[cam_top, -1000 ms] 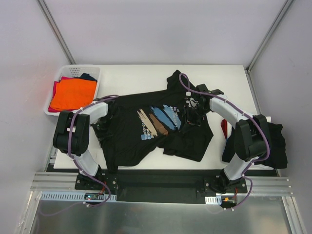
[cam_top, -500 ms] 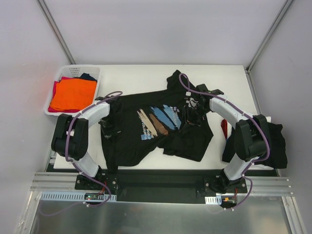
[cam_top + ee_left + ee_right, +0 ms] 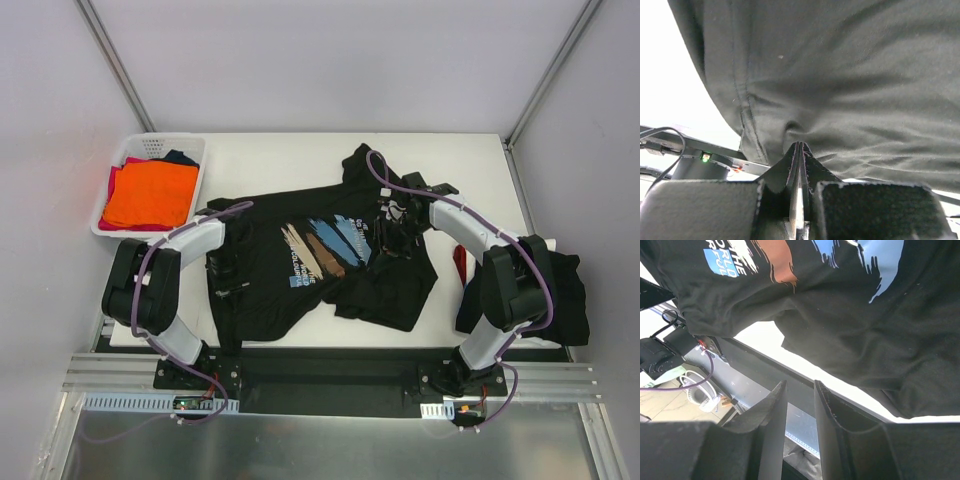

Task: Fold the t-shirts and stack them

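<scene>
Shirt [image 3: 262,292] spread across the table's [image 3: 280,160] middle, basket [image 3: 128,148] holding folded shirts [image 3: 150,195] at its far left corner, heap of shirts [image 3: 570,290] over its right edge.

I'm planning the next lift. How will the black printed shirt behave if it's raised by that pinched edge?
Probably floppy: the black printed shirt lies wrinkled and folded over itself, so it would likely drape and sag. It puckers where the left hand pinches it, so it seems thin and light.
</scene>
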{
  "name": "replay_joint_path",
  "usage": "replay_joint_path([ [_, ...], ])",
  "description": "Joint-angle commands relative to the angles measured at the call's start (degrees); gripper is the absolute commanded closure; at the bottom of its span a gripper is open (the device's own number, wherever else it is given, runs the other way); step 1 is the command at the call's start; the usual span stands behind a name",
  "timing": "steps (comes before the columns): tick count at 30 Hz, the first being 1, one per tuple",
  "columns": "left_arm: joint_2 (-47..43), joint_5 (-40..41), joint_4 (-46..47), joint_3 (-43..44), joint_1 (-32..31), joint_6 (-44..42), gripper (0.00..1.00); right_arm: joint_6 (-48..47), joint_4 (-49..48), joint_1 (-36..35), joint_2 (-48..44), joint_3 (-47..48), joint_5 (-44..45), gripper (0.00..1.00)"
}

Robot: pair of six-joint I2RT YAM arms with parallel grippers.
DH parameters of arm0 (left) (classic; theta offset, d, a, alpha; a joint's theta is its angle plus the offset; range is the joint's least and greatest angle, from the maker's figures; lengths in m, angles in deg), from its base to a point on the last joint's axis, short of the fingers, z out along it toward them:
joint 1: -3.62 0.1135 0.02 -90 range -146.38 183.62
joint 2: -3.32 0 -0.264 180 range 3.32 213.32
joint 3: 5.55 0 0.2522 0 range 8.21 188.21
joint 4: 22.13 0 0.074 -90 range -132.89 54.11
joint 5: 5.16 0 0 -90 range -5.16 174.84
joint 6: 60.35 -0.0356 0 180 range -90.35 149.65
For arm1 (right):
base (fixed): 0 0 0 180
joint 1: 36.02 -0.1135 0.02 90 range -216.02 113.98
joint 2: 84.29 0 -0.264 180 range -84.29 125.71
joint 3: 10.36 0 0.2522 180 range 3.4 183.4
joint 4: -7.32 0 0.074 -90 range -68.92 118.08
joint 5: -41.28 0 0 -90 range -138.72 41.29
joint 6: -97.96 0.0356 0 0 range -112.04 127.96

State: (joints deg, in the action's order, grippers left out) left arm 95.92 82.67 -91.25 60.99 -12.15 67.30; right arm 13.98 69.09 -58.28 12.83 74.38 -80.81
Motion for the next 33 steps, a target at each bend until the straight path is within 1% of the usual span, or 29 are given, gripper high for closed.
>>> replay_joint_path([
  [1,-2.51,1.91,-4.94,0.22,-0.58,0.67,1.0,0.57,-0.2,-0.5,-0.79,0.39,0.1,0.69],
  [5,-1.9,3.49,-7.74,0.66,-1.81,1.37,1.0,0.31,0.59,-0.5,-0.36,1.53,0.28,0.69],
  [11,-1.02,5.68,-8.63,-1.53,-2.42,5.06,1.0,0.04,1.12,-0.68,-0.7,0.83,0.46,0.69],
  [15,-1.54,8.5,-7.67,-3.64,-2.42,9.18,1.0,-0.22,1.91,-0.77,-1.23,0.04,0.54,0.69],
  [17,-3.29,10.6,-6.79,-4.26,-2.42,10.86,1.0,-0.57,2.44,-0.85,-1.58,-0.23,0.81,0.69],
  [20,-6.01,10.96,-3.8,-6.54,-2.34,12.97,1.0,-1.18,3.4,-0.77,-2.02,-0.4,1.16,0.69],
  [23,-6.64,10.61,-0.9,-9.44,-1.28,13.33,1.0,-1.54,4.02,-0.77,-2.64,-0.49,1.6,0.69],
  [26,-4.54,9.82,-0.11,-10.76,0.03,13.5,1.0,-1.8,4.29,-0.77,-3.34,-0.49,1.77,0.69],
  [29,-4.09,11.05,-0.19,-11.55,1.96,14.64,1.0,-1.72,4.37,-0.77,-3.87,-0.67,1.86,0.69],
  [33,-4.97,14.65,-0.19,-12.52,4.07,16.75,1.0,-1.98,4.46,-0.85,-4.05,-0.76,1.78,0.69],
])
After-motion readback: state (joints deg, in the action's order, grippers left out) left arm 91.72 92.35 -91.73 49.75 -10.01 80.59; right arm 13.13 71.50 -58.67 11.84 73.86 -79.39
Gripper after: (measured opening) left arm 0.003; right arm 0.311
